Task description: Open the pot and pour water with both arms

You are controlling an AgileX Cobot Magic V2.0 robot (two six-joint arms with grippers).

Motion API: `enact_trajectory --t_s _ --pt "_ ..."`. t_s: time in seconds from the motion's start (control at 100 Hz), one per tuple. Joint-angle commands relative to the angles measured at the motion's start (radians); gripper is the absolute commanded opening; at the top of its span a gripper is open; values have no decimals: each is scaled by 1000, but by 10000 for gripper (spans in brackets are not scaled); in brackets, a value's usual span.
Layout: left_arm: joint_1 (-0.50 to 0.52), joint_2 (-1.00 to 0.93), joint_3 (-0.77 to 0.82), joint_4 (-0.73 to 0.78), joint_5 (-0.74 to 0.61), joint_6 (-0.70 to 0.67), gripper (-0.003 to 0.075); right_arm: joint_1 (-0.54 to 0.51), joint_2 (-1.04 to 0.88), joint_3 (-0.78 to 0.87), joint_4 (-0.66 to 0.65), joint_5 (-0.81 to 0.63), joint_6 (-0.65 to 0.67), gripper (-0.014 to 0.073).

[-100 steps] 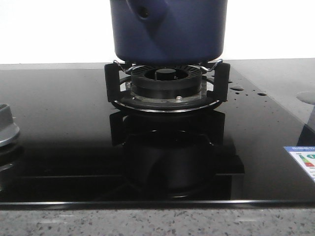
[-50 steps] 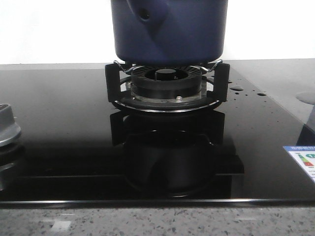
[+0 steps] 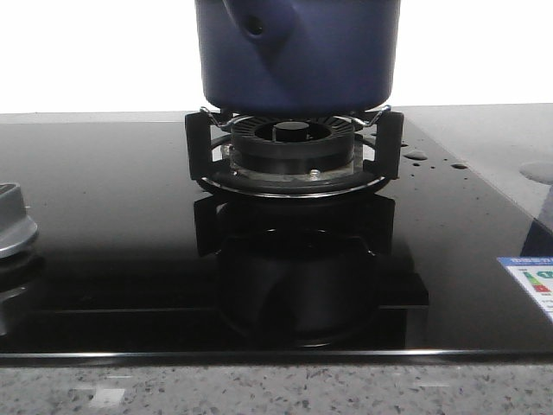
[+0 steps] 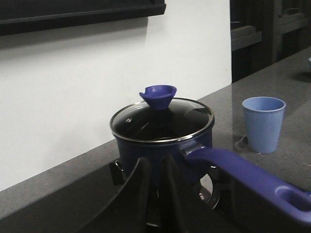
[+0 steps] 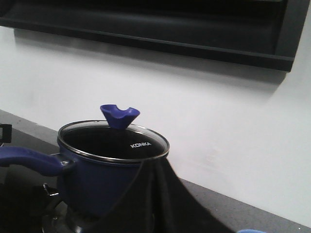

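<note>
The dark navy pot (image 3: 298, 60) stands on the black burner stand (image 3: 292, 151) at the back centre of the front view, its top cut off by the frame edge. The left wrist view shows the pot (image 4: 131, 145) with its glass lid (image 4: 160, 121) on, a blue knob (image 4: 158, 94) on top and a long blue handle (image 4: 243, 177). My left gripper (image 4: 156, 162) hangs well away from the pot wall, fingers close together and holding nothing. The right wrist view has the pot (image 5: 92, 184), lid (image 5: 112, 141) and knob (image 5: 119, 116); my right gripper (image 5: 155, 167) is shut beside the rim.
A light blue cup (image 4: 262, 124) stands on the grey counter beyond the handle. The black glass hob (image 3: 104, 216) carries a silver control knob (image 3: 9, 229) at the left, water drops (image 3: 415, 156) and a label (image 3: 531, 281) at the right. A white wall is behind.
The front view is practically unchanged; the pot and burner have not moved on the hob.
</note>
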Motion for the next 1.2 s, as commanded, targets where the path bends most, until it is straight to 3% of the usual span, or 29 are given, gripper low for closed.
enact_trajectory --t_s 0.0,0.23,0.83,0.93,1.12,1.19 --pt "2 -88 52 -45 -80 -24 -20 3 0 -21 20 -35 0 -64" --pt "2 -193 147 -49 -85 -24 -20 3 0 -21 20 -37 0 -64" --pt "2 -193 148 -40 -100 -24 -20 3 0 -21 20 -37 0 -64" --pt "9 -193 149 156 -130 -89 -20 3 0 -21 20 -37 0 -64" --pt "33 -204 179 881 -236 -742 -20 3 0 -21 20 -37 0 -64" --pt "33 -228 228 1047 -313 -910 -20 3 0 -21 20 -37 0 -64"
